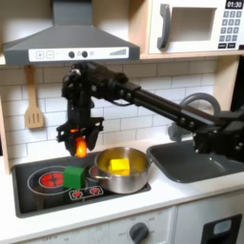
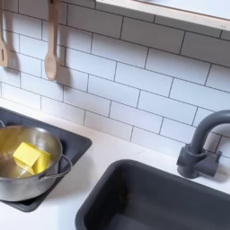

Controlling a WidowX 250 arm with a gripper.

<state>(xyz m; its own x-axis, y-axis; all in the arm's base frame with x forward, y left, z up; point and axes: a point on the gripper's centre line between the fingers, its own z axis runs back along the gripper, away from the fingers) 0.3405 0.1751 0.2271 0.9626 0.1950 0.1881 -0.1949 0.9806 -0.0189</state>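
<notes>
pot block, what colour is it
Yellow; the block lies in the pot, best seen in the second exterior view.

The arm (image 1: 143, 95) is matte black throughout, built of boxy links joined by chunkier blocks at the joints. A thin dark cable runs along it. Its pincer (image 1: 80, 145) is black too, with short blunt fingers.

We can read one text: the microwave (image 1: 198, 26) display at the first exterior view's top right corner shows "01:30". Its keypad marks are too small for us to read.
</notes>
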